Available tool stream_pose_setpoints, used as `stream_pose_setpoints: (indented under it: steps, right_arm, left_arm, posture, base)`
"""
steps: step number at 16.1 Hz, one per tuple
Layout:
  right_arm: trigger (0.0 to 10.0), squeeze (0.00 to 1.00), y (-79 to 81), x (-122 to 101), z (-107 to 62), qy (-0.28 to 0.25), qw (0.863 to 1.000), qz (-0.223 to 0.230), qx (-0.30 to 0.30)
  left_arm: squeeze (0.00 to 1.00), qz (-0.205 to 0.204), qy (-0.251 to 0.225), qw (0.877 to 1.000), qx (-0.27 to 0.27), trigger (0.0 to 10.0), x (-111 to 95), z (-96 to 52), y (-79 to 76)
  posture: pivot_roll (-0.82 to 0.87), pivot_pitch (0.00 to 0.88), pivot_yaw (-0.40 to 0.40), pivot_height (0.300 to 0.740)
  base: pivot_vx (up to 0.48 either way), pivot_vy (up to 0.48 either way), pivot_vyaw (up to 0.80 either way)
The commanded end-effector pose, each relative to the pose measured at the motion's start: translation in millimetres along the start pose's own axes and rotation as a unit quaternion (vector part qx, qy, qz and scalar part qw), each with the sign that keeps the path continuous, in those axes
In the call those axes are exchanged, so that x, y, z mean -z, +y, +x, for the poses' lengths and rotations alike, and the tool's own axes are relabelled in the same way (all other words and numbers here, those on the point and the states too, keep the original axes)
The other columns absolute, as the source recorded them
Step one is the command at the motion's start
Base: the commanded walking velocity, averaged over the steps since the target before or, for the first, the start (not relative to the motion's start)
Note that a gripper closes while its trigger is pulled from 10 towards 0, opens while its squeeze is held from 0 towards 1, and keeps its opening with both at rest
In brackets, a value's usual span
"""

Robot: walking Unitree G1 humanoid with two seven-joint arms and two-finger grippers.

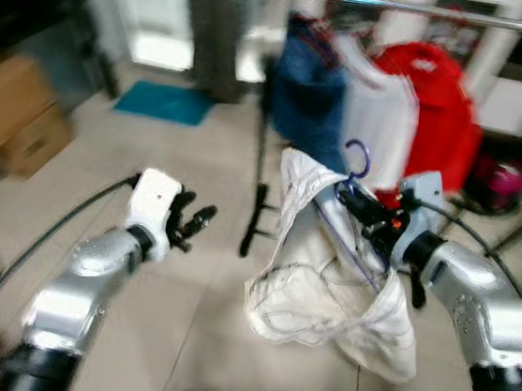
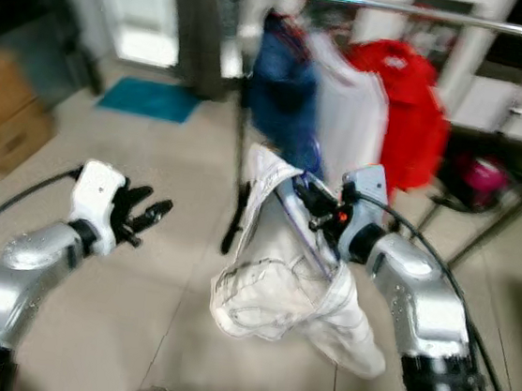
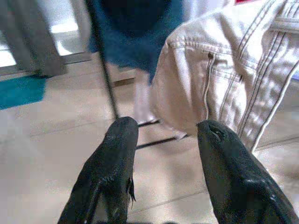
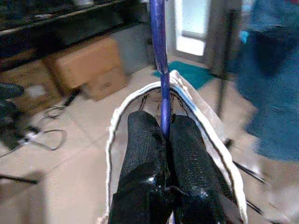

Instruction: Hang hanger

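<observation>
The right gripper (image 1: 359, 205) is clenched on the purple hanger (image 4: 160, 56); in the right wrist view its two black fingers (image 4: 142, 144) press together on the thin purple stem, with no gap between them. The hanger's hook (image 1: 357, 159) stands up just above the gripper. A cream-white garment (image 1: 326, 288) hangs on this hanger and falls down below the gripper, in front of the right arm, above the tiled floor (image 1: 132, 332). The hook is well below the metal rail (image 1: 433, 9) of the clothes rack and does not touch it.

On the rail hang a blue garment (image 1: 306, 92), a white garment (image 1: 384, 110) and a red garment (image 1: 441, 103), side by side, behind the held hanger.

The left gripper (image 1: 192, 221) is released: its fingers (image 3: 112, 163) stand apart with nothing between them. It hovers over the floor, to the left of the cream garment and apart from it. Further left, cardboard boxes (image 1: 10, 120) stand on the floor, and a teal mat (image 1: 163, 101) lies near the doorway.
</observation>
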State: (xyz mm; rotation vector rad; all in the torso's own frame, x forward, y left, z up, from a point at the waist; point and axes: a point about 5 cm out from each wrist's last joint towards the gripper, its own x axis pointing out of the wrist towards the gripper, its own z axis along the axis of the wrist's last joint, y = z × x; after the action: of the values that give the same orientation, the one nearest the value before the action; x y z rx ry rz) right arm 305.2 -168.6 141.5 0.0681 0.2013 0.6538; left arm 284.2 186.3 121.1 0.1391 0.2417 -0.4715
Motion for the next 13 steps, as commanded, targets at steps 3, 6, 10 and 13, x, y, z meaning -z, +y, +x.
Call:
stream_pose_setpoints:
  steps: [3, 6, 10, 13]
  right_arm:
    - [10.0, 0.00, 4.1, -20.5, -0.1, -0.042, 0.998, -0.029, -0.026]
    - [10.0, 0.00, 1.5, -23.3, 0.4, -0.044, 0.997, -0.045, -0.038]
    - [10.0, 0.00, 14.0, -31.6, -7.7, -0.028, 0.986, -0.105, -0.122]
    - [10.0, 0.00, 20.5, -37.2, -14.9, -0.022, 0.976, -0.128, -0.173]
  left_arm:
    - [1.00, 0.019, -0.019, 0.999, 0.046, 10.0, -21.3, -9.8, 15.0]
    - [1.00, 0.082, -0.030, 0.987, 0.136, 10.0, -54.4, -9.4, 32.1]
    - [1.00, 0.155, -0.005, 0.953, 0.259, 10.0, -75.7, 2.8, 36.6]
    - [1.00, 0.185, 0.005, 0.936, 0.300, 10.0, -84.6, 9.1, 42.6]
  posture:
    - [0.01, 0.000, 0.002, 0.740]
    - [0.00, 0.000, 0.019, 0.740]
    - [-0.01, 0.000, 0.042, 0.740]
    - [-0.01, 0.000, 0.038, 0.740]
  base:
    - [0.000, 0.000, 0.00]
    - [0.000, 0.000, 0.00]
    - [0.000, 0.000, 0.00]
    - [0.000, 0.000, 0.00]
